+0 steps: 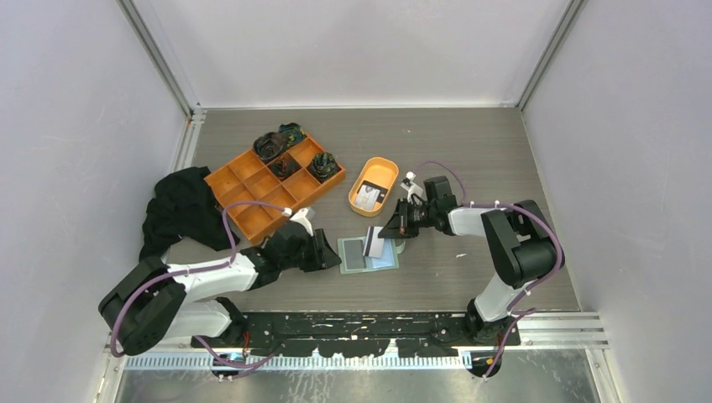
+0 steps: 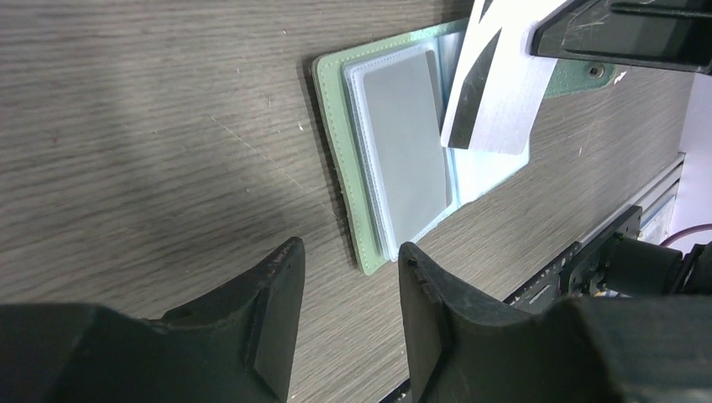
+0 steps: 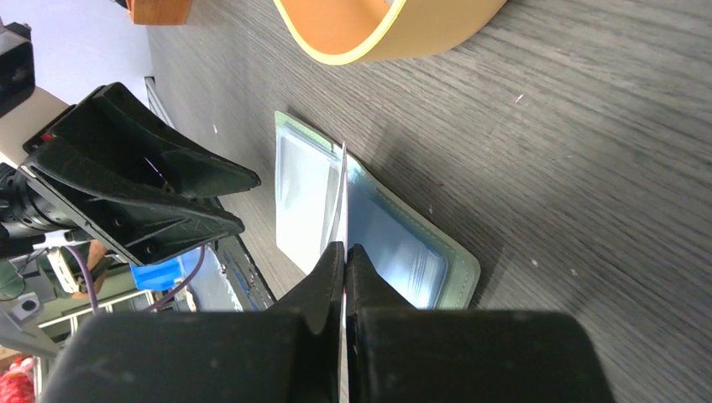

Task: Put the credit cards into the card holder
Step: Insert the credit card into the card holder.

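Starting at the left, the left tool (image 2: 348,256) is held with jaws parted and empty; the card holder (image 2: 403,151) is laid open on the table (image 1: 470,151) just ahead of it. A credit card (image 2: 495,92) is pinched edge-on in the right tool (image 3: 345,252), tilted over the holder's pockets. A second credit card (image 1: 366,197) is seen in the orange dish (image 1: 379,174) beyond that tool.

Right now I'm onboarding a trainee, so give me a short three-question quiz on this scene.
1. True or false: the right end effector is shut on a credit card.
2. The card holder is: A) folded shut, B) open flat on the table, C) standing on edge.
3. Where does the second card lie?
Key: 1 true; 2 B; 3 in the oval orange dish.
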Available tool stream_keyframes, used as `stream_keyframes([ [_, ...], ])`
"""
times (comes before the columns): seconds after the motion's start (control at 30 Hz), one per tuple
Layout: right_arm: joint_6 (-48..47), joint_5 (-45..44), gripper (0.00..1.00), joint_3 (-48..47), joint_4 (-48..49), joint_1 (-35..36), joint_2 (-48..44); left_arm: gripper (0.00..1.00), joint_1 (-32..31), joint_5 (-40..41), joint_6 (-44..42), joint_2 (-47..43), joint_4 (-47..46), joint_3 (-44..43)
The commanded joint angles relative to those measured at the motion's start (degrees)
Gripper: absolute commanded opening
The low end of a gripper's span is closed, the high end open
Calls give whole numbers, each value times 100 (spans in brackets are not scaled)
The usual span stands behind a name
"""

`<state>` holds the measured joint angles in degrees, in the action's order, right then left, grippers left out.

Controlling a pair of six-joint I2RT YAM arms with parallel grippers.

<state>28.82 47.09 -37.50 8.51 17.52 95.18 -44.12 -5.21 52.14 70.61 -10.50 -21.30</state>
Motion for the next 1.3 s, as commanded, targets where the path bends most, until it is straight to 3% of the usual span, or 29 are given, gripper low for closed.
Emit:
stream_keyframes([
  [0.0,-272,211,1,7,46,31,65,46,-165,263,219,43,22,-154],
  [0.4,-421,470,1,-26,10,118,193,43,-257,267,264,684,-118,-340],
  [1.27,-661,625,1,-422,-717,339,564,35,-264,188,139,1125,-92,-651],
])
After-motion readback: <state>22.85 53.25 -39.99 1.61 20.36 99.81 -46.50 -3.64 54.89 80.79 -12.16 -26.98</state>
